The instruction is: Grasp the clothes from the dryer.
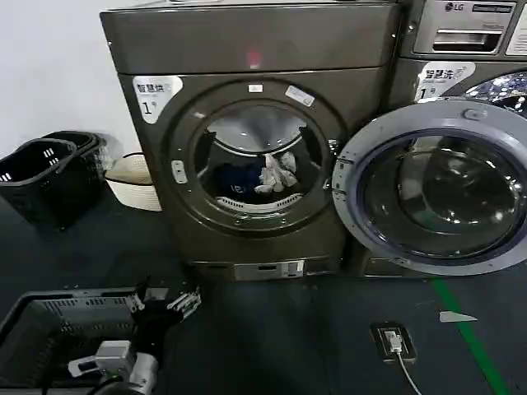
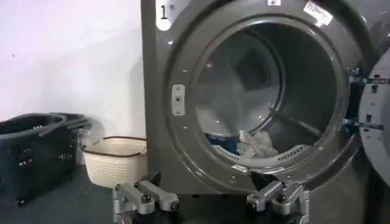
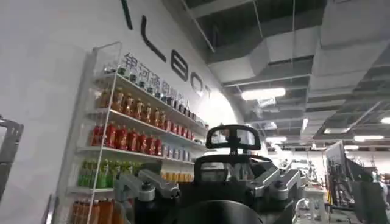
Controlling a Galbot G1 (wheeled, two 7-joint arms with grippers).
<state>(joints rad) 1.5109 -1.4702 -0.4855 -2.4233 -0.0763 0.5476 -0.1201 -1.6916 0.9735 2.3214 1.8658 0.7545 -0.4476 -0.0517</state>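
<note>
The dryer (image 1: 247, 49) is the dark grey-brown machine with a "1" sticker. Its round door (image 1: 436, 185) is swung open to the right. In the drum lie the clothes: a whitish-grey wrinkly bundle (image 1: 278, 173) and, to its left, a dark blue garment (image 1: 233, 182). My left gripper (image 1: 169, 296) hovers low above the floor, well in front of the porthole and to its left, open and empty. The left wrist view looks into the drum past the left gripper (image 2: 210, 204) at the bundle (image 2: 256, 145) and the blue garment (image 2: 220, 141). My right gripper (image 3: 213, 189) stands open, facing away into the room.
A grey mesh basket (image 1: 49, 329) sits on the floor at my near left. Two black baskets (image 1: 49, 177) and a white woven basket (image 1: 136, 183) stand left of the dryer. An LG machine (image 1: 465, 33) is behind the open door. A cable and plug (image 1: 394, 341) lie on the floor.
</note>
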